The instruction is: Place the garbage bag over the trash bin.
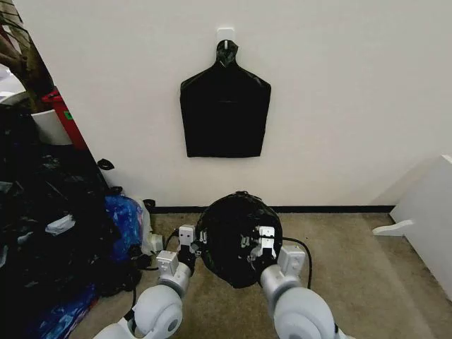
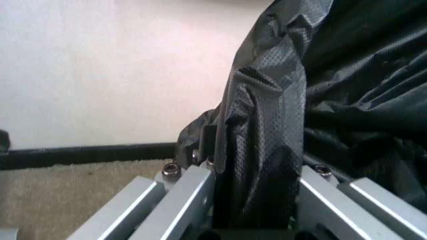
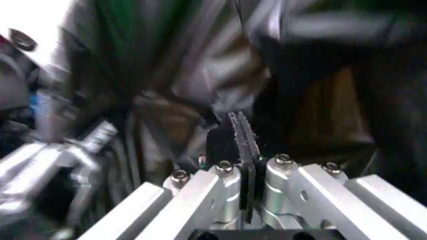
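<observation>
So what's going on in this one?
The robot is working a black garbage bag with both arms, on the carpet by the wall. The left hand grips a fold of plastic at the bag's left side; the right hand is shut with nothing between its fingers. The bag is open in a round mouth, showing its dark inside.

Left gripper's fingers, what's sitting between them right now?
In the left wrist view, a bunched fold of the garbage bag lies between the left gripper fingers.
</observation>
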